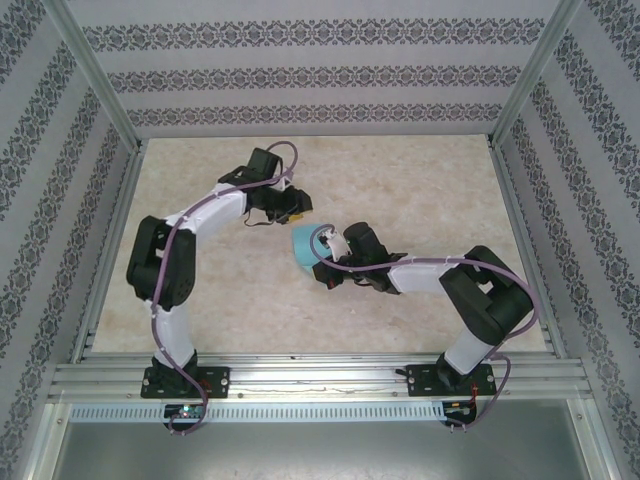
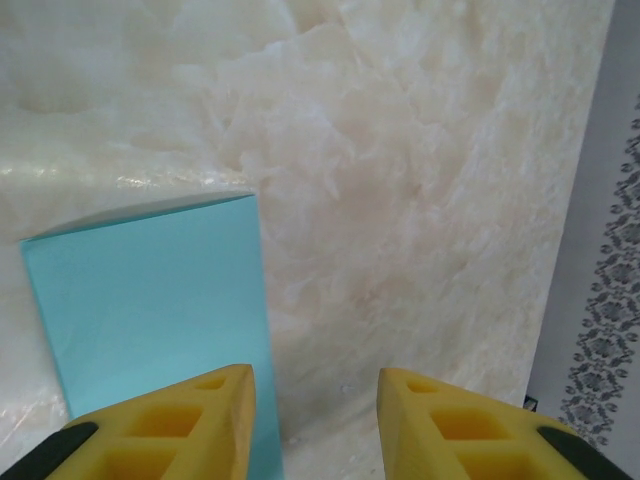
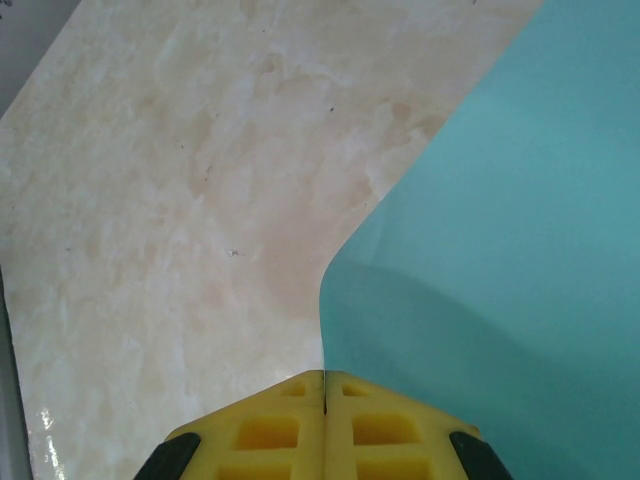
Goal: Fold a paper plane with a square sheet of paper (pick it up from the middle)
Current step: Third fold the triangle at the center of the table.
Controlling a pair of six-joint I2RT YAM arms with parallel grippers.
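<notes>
Right wrist: right gripper closed together, clamped on edge of the square sheet of paper.
Left wrist: left gripper apart, sheet partly behind one finger.

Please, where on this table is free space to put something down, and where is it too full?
Free: the far right table corner, between right arm and back wall; also the near strip between left arm and right arm. Crowded: the centre, where both jaws meet at the turquoise paper sheet.
</notes>
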